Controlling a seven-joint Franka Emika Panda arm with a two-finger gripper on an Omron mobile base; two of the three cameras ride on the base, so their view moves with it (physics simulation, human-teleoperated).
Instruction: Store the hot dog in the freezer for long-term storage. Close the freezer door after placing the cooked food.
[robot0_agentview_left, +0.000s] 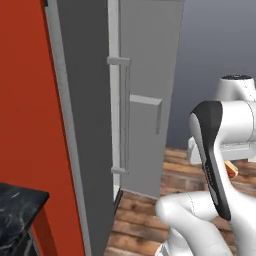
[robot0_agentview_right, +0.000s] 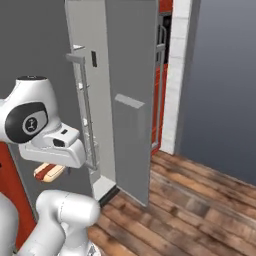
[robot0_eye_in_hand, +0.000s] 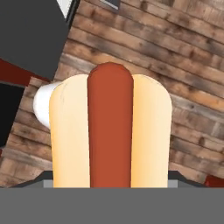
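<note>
In the hand view the hot dog (robot0_eye_in_hand: 110, 131) fills the lower centre, pinched in the pincer, its red sausage lying between two pale bun halves above the wooden floor (robot0_eye_in_hand: 183, 78). In the right base view the bent white arm (robot0_agentview_right: 40, 125) sits at the left of the frame, its hand level, with the hot dog's end poking out beneath. Beyond, at upper centre, the freezer door (robot0_agentview_right: 130, 100) stands swung open, its bar handle (robot0_agentview_right: 82, 100) vertical.
</note>
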